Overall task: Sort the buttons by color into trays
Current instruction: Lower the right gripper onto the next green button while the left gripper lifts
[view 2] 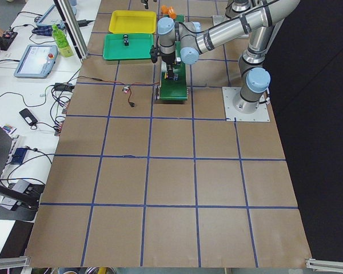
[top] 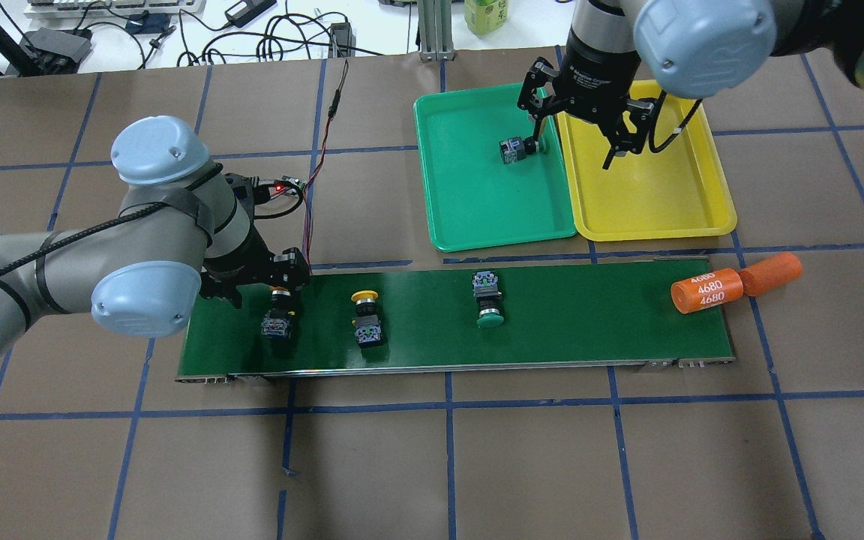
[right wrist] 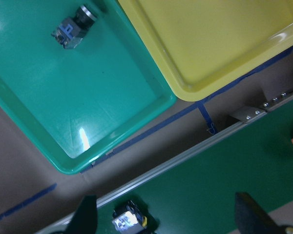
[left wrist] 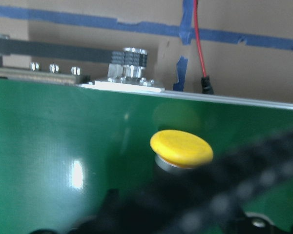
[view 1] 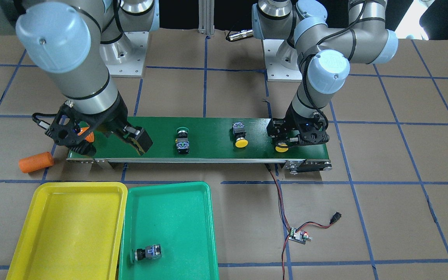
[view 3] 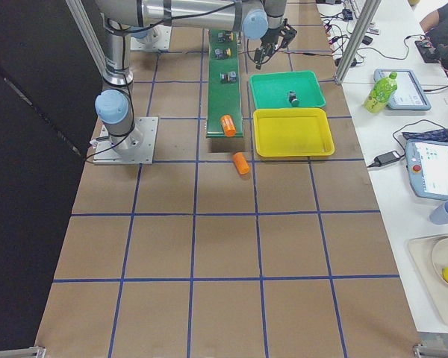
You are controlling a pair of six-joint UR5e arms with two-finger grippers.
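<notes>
A yellow button (top: 276, 327) lies at the belt's left end, and my left gripper (top: 282, 294) is down on it. Its cap shows in the front view (view 1: 282, 147) and the left wrist view (left wrist: 181, 148). I cannot tell whether the jaws are closed on it. A second yellow button (top: 367, 319) and a green button (top: 487, 300) lie on the belt. Another green button (top: 516, 148) lies in the green tray (top: 477, 217). The yellow tray (top: 649, 195) holds nothing. My right gripper (top: 574, 150) is open and empty, high over the seam between the trays.
The dark-green conveyor belt (top: 589, 315) crosses the table. One orange 4680 cylinder (top: 706, 291) lies on its right end and another (top: 771, 271) on the table beside it. A small circuit board (view 1: 298, 235) with red wires lies beside the belt, near its left end.
</notes>
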